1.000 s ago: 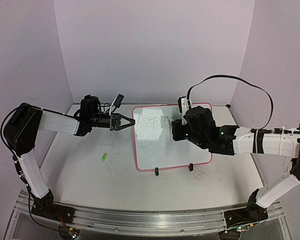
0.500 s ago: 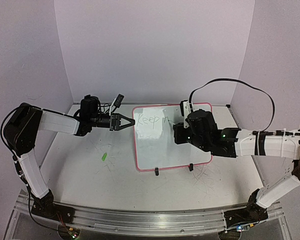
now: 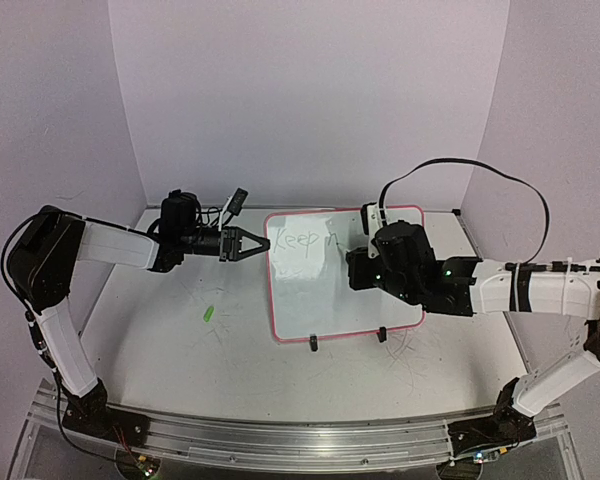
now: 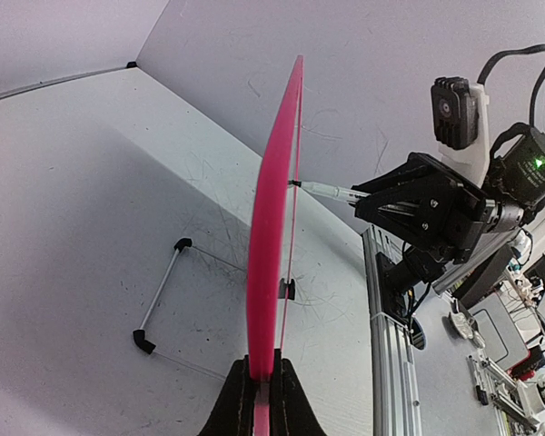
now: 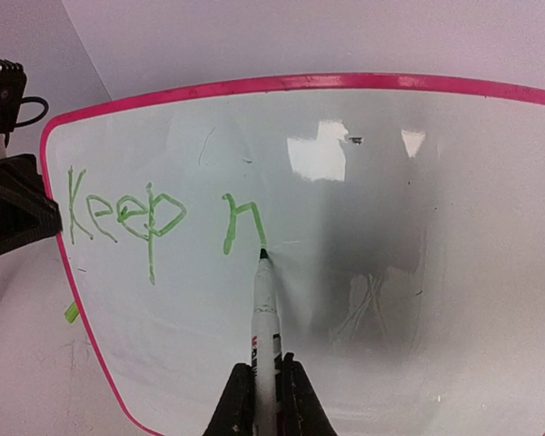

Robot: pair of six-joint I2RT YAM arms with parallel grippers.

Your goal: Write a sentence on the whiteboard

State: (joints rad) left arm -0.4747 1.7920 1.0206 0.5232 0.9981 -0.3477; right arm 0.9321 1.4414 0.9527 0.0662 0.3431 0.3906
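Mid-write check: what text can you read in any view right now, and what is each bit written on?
"Keep": green handwriting on the whiteboard, at its upper left.
"n": a lone green letter just right of that word, with the marker tip at its foot.
Print on the marker barrel: red and black, too small to read.
Nothing else is readable in any view.

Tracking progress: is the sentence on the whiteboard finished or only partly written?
Partly: the sentence shows only "Keep" and one started letter; the marker tip sits at its last stroke.
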